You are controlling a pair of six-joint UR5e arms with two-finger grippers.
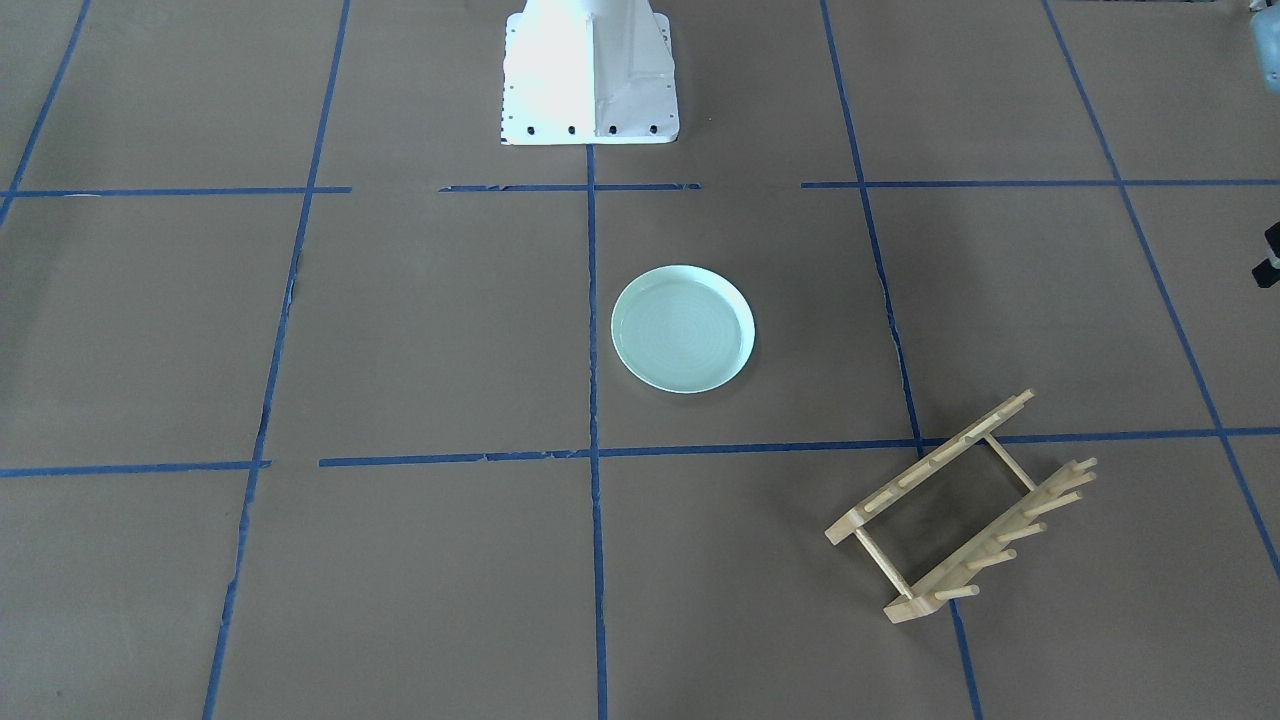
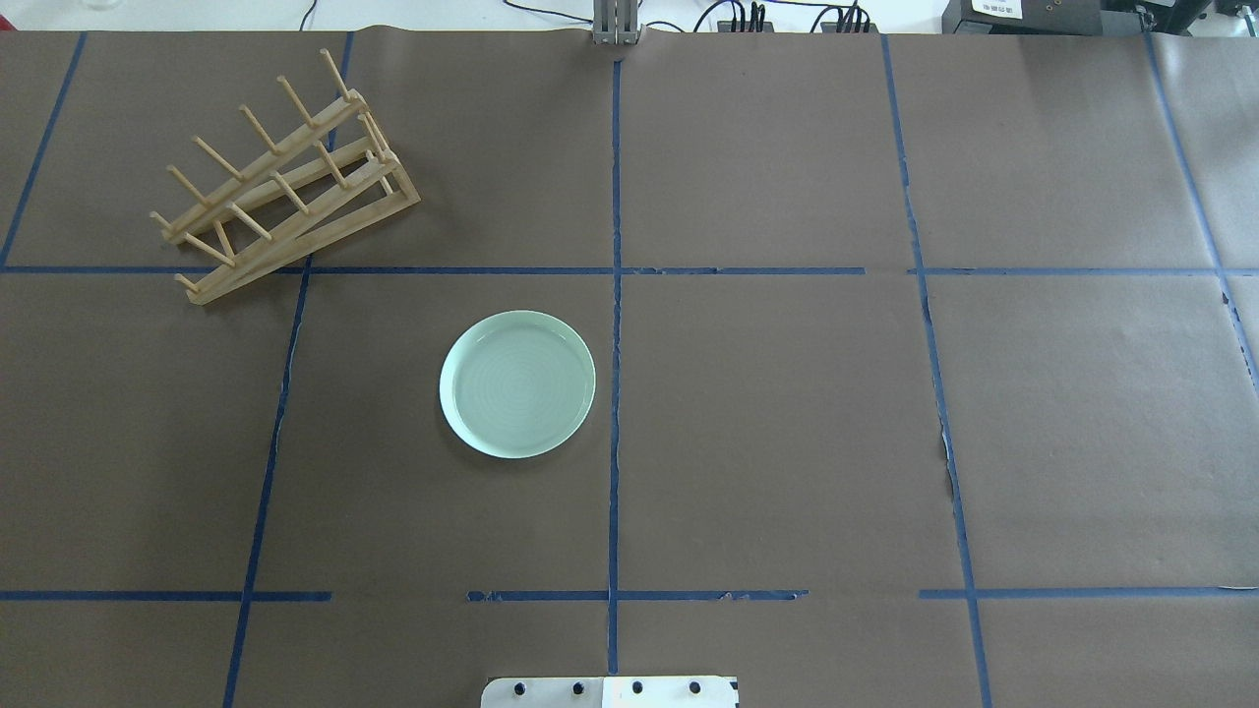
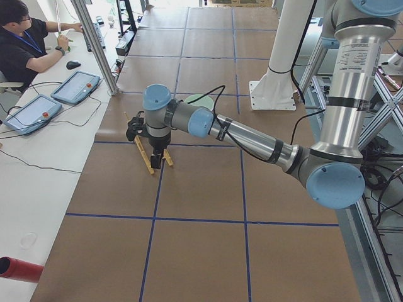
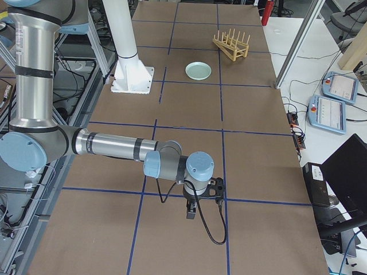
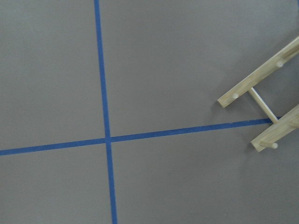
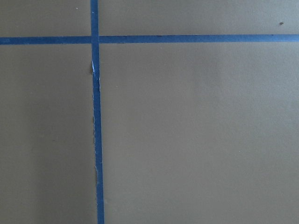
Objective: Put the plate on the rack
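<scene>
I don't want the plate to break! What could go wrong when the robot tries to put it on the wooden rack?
1. The plate lies flat on the table, so probably only its rim can be gripped, and it might slip and drop.
2. The rack looks light and sits slanted. A plate that misses the gap between the pegs could shove it or tip it over.
</scene>
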